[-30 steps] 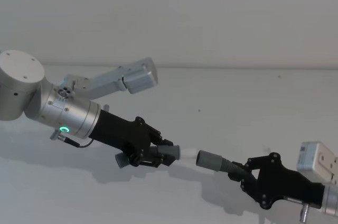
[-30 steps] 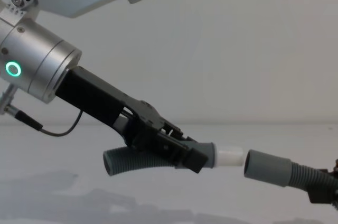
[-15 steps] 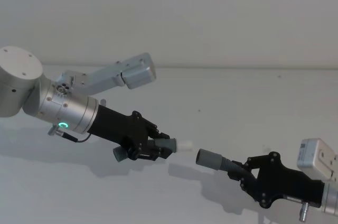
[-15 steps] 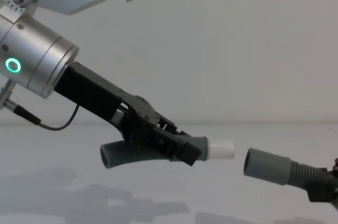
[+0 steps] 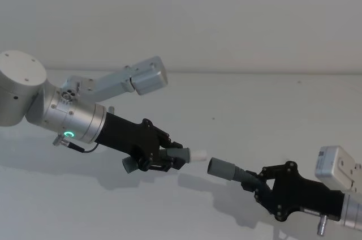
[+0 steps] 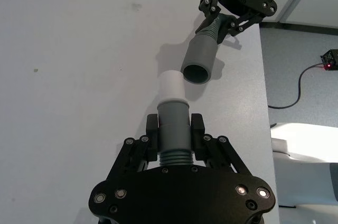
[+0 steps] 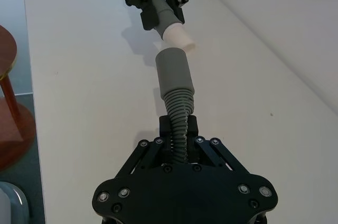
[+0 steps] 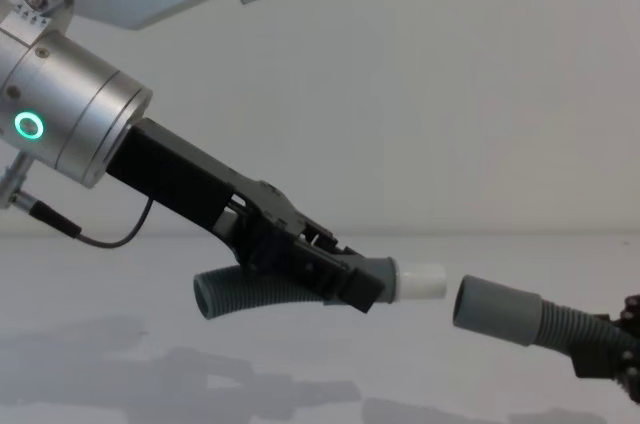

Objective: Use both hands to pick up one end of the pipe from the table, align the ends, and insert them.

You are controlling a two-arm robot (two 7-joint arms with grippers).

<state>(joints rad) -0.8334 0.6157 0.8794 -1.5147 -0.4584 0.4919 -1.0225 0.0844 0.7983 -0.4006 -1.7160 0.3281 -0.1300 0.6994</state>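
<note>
A narrow open gap is lying between the narrow white plug tip (image 8: 421, 281) and the wider smooth grey socket cuff (image 8: 494, 309), nothing standing between them. The left black angular tool (image 5: 167, 158) is clamping its ribbed dark-grey hose piece (image 8: 255, 292) just behind the collar, and the right black angular tool (image 5: 255, 184) is clamping the other hose piece (image 7: 177, 109) on its ribs, both held above the plain white matte bench (image 5: 271, 110). The bench surface around and beneath them is lying bare, leaving free passage on every side.
</note>
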